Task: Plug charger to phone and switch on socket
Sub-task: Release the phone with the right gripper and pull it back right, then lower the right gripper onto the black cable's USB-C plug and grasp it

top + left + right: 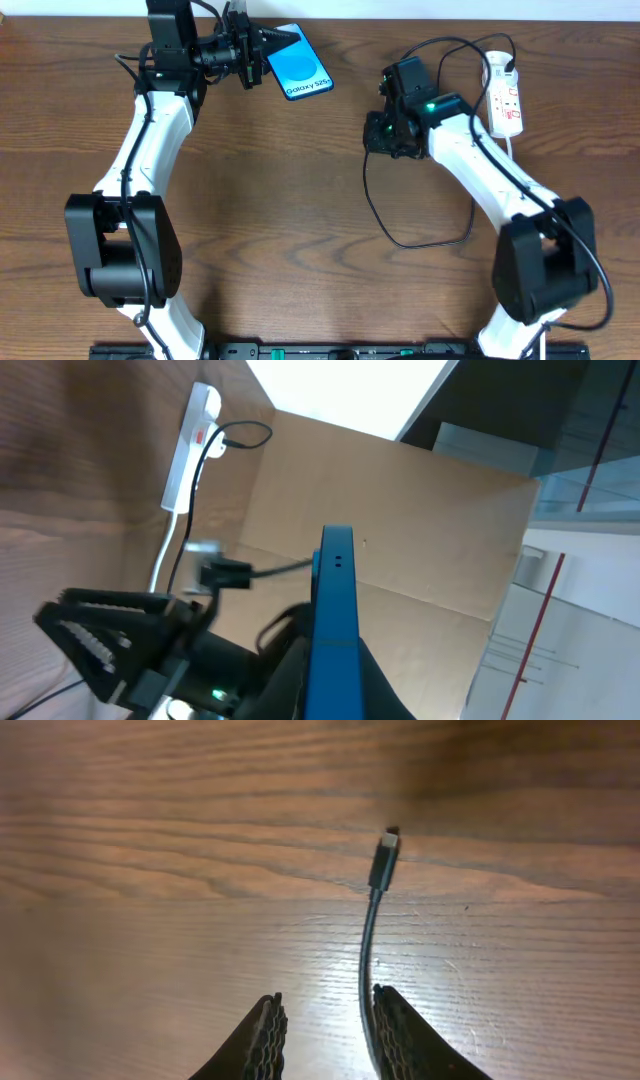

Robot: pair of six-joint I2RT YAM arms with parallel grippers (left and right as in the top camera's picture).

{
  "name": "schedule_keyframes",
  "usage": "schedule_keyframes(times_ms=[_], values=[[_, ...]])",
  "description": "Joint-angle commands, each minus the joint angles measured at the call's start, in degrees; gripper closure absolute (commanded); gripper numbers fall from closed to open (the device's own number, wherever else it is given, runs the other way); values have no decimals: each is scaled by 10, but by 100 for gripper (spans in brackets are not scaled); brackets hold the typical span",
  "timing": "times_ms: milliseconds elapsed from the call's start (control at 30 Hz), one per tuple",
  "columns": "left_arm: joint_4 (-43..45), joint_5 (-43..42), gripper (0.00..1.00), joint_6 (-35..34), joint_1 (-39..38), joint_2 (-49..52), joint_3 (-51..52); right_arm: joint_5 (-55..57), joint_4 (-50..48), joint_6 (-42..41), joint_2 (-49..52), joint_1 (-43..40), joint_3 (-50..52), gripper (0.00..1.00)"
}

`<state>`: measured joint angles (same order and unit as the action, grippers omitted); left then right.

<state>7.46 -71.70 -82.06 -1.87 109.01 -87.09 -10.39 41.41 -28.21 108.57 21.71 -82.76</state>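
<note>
Right wrist shows charger (372,920) ahead of right hand (326,1000), seemingly loose.

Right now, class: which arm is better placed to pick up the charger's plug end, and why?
Right. The right tool straddles the charger just behind the plug tip, jaws apart. The left tool is shut on the phone, well away.

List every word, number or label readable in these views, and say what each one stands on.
"Galaxy S25+": white text on the blue screen of the phone, overhead view.
Any print on the socket: too small to read.
Left wrist and right wrist views: no readable text.
</note>
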Motion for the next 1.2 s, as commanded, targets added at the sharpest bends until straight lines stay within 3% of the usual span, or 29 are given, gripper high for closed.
schedule_keyframes(times_ms=[0, 1167], values=[[3, -11, 93, 14, 5, -14, -22, 10, -5, 7, 24, -3, -14, 71], [3, -5, 93, 25, 5, -14, -21, 63, -61, 21, 105, 19, -11, 75]])
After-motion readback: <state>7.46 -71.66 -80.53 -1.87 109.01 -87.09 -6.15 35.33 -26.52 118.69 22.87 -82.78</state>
